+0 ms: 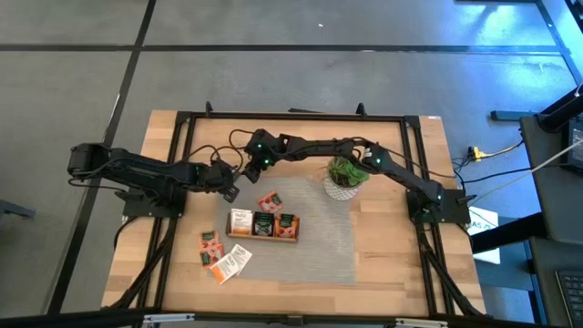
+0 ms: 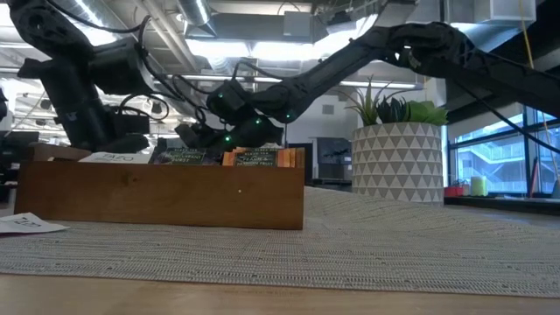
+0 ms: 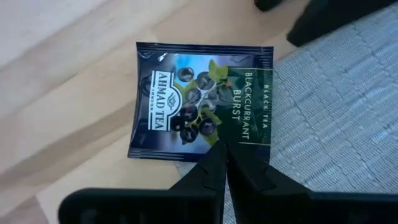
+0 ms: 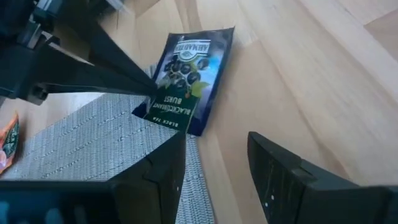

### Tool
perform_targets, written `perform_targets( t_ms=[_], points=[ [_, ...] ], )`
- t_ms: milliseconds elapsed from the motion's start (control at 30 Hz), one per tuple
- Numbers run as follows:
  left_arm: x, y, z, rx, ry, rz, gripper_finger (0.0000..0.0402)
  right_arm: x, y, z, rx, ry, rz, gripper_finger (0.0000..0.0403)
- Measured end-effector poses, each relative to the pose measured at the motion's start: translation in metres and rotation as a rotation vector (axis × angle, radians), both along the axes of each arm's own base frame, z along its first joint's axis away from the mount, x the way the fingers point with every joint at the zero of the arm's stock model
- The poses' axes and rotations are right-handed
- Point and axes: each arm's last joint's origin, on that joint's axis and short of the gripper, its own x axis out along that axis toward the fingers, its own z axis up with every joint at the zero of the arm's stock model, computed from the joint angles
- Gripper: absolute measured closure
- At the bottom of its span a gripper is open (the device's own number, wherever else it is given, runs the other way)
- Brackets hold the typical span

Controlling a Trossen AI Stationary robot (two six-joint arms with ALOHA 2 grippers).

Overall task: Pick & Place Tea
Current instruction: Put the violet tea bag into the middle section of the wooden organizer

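Nearest the front edge of the tabletop point(image 1: 383, 264): a loose cluster of tea sachets point(image 1: 223, 256), red-orange and white-and-orange, not yet collected. Just beyond, on the grey mat point(image 1: 319, 241), the wooden tray point(image 1: 264, 236), each of its three compartments already stocked. Past the tray, one orange sachet point(image 1: 268, 201) alone on the mat. Farther back, at the mat's corner, the left tool point(image 3: 225, 148) pressed together on the edge of a dark blackcurrant sachet point(image 3: 202, 102). Close by, the right tool point(image 4: 214, 158) spread and empty, hovering near that same sachet. Well off to the right, the potted plant point(image 1: 345, 178). Judged partly done: several sachets left to place.
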Motion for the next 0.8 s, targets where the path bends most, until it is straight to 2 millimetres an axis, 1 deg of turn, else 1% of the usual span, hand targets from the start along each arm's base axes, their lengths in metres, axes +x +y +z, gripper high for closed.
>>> perform_targets(
  t_ms=[167,367,567,667,800],
  points=[
    [0.005,0.001,-0.003,0.028,0.001,-0.001,0.0395,0.002,0.007,0.0,-0.024,-0.002,-0.01,0.023],
    [0.016,0.004,-0.012,0.075,-0.007,-0.007,0.0391,0.002,0.008,0.0,-0.002,0.005,-0.025,0.023],
    [0.018,0.004,-0.017,0.077,0.01,-0.006,0.0389,0.002,0.007,-0.001,-0.006,0.015,-0.039,0.0234],
    [0.018,0.004,-0.016,0.071,0.003,-0.005,0.0389,0.002,0.006,-0.001,0.004,0.018,-0.049,0.0251],
    [0.017,0.004,-0.015,0.062,-0.002,-0.007,0.039,0.002,0.006,-0.001,-0.028,0.009,-0.032,0.0294]
  ],
)
